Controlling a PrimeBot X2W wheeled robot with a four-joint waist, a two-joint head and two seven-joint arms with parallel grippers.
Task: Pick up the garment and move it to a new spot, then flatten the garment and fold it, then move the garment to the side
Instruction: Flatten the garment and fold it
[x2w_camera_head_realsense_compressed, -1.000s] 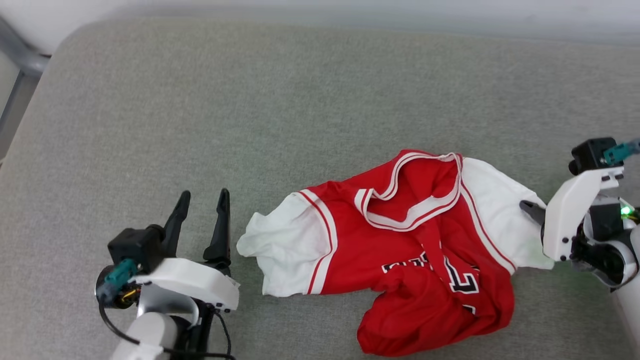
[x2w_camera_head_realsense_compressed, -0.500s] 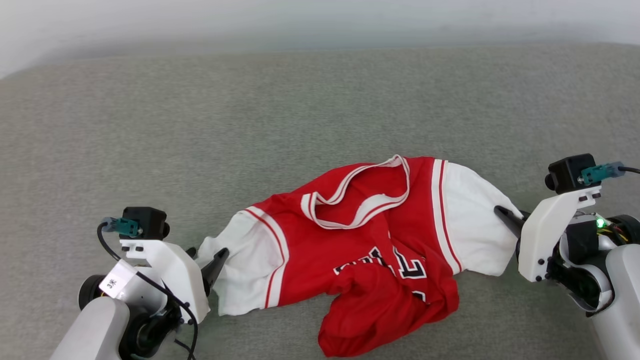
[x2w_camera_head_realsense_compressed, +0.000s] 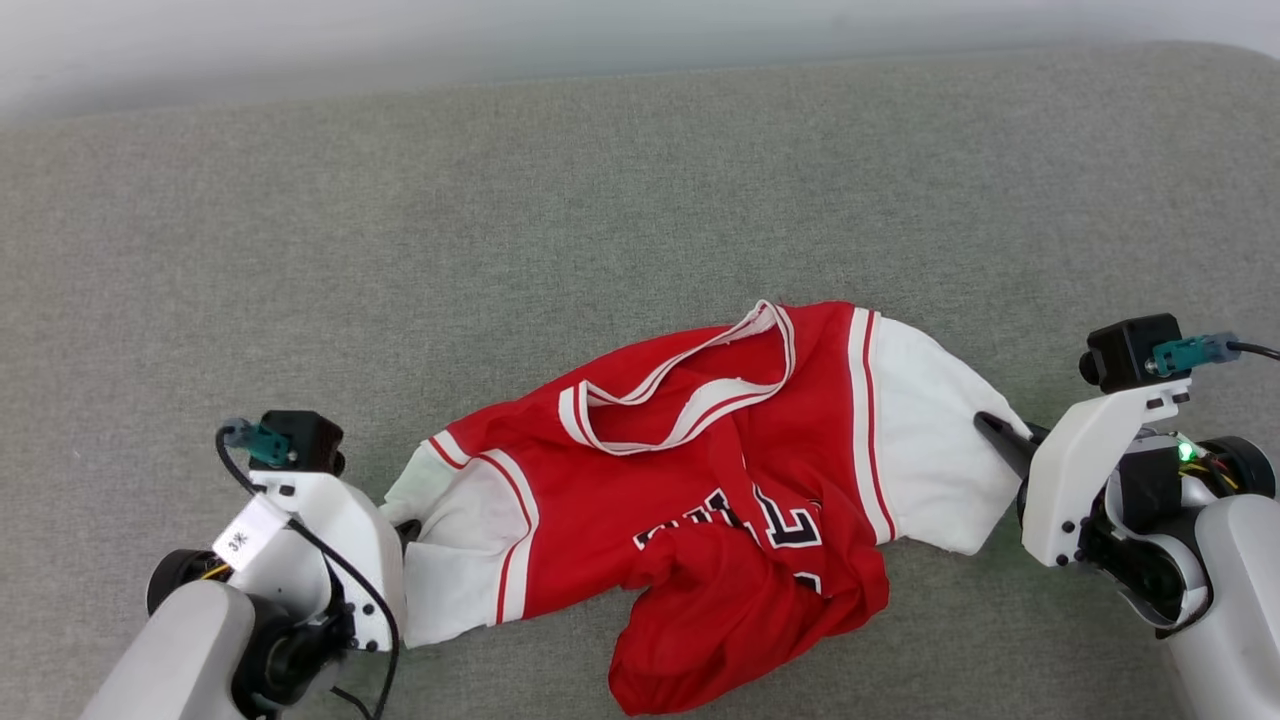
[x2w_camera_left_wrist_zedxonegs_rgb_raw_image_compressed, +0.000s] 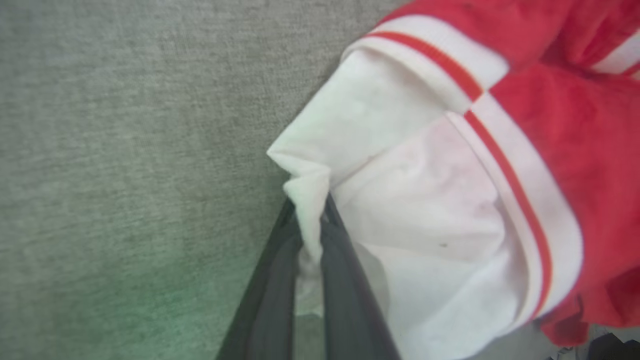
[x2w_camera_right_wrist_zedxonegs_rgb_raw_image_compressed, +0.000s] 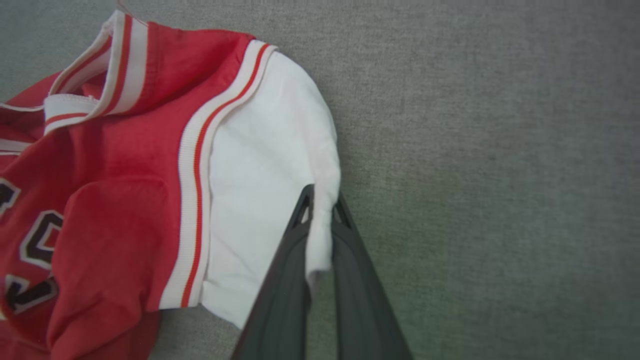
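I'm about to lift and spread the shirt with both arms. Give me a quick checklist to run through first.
1. Left gripper jaws shut on the white sleeve of the garment: ok.
2. Right gripper jaws shut on the opposite white sleeve: ok.
3. Each pinch takes one fabric layer: cannot tell.
4. Garment lying flat: not ok, its lower red part is bunched over the lettering.
5. Collar facing up: ok.

Soft even daylight, faint shadows, wrist views slightly blurred
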